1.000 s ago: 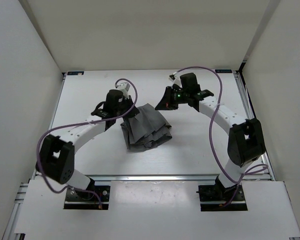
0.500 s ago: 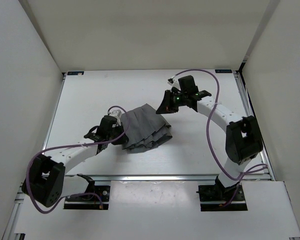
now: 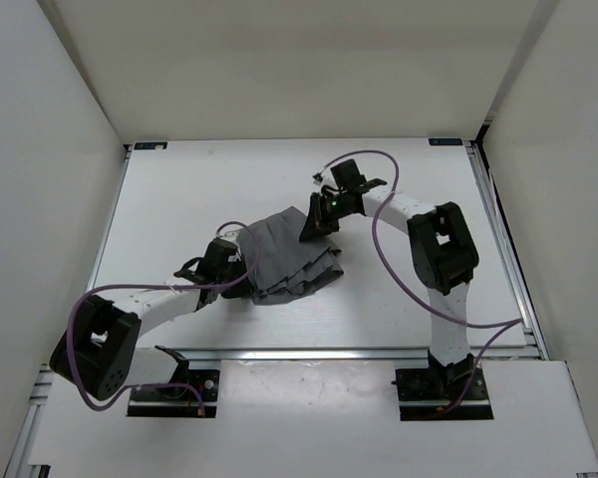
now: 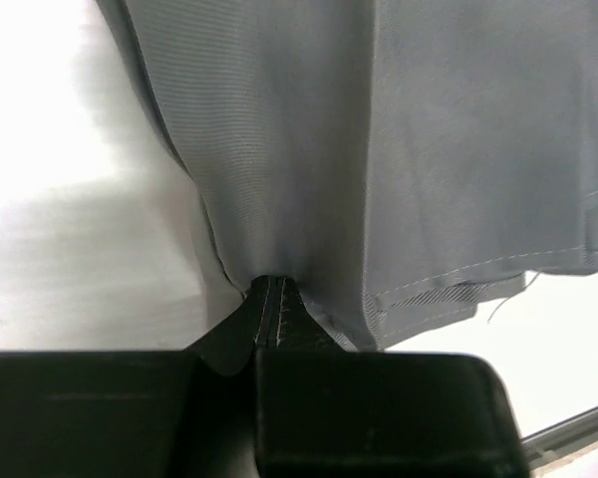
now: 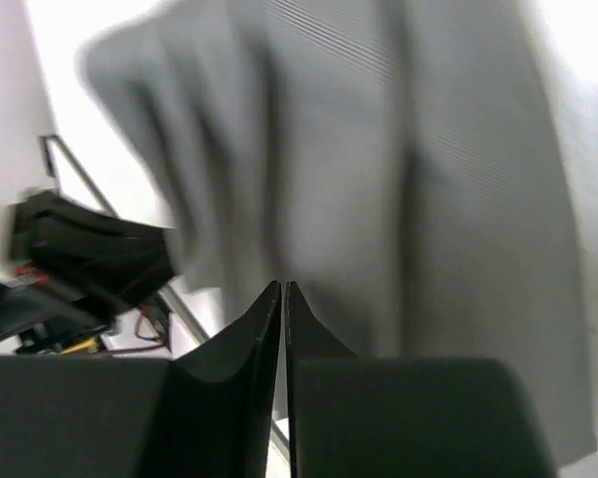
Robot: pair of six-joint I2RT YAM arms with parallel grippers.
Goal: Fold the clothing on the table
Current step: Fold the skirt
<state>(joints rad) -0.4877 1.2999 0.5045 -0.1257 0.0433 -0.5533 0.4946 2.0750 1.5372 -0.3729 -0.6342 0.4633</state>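
Note:
The dark grey pleated clothing (image 3: 294,254) lies bunched at the middle of the white table (image 3: 179,189). My left gripper (image 3: 236,267) sits low at its left edge. In the left wrist view the left gripper (image 4: 269,286) is shut, and the clothing (image 4: 429,149) puckers into its tips. My right gripper (image 3: 313,223) hangs over the garment's upper right corner. In the blurred right wrist view the right gripper (image 5: 282,289) is shut to a hairline slit with nothing in it, above the clothing (image 5: 399,159).
Metal rails (image 3: 309,351) run along the table's near edge and sides, with white walls all round. Purple cables (image 3: 399,249) loop off both arms. The left arm's black wrist (image 5: 90,261) shows at the left of the right wrist view.
My left gripper swept from the clothing's upper left corner down to its left edge and closed there. The right arm swung left toward the garment. The cloth's top edge spread wider.

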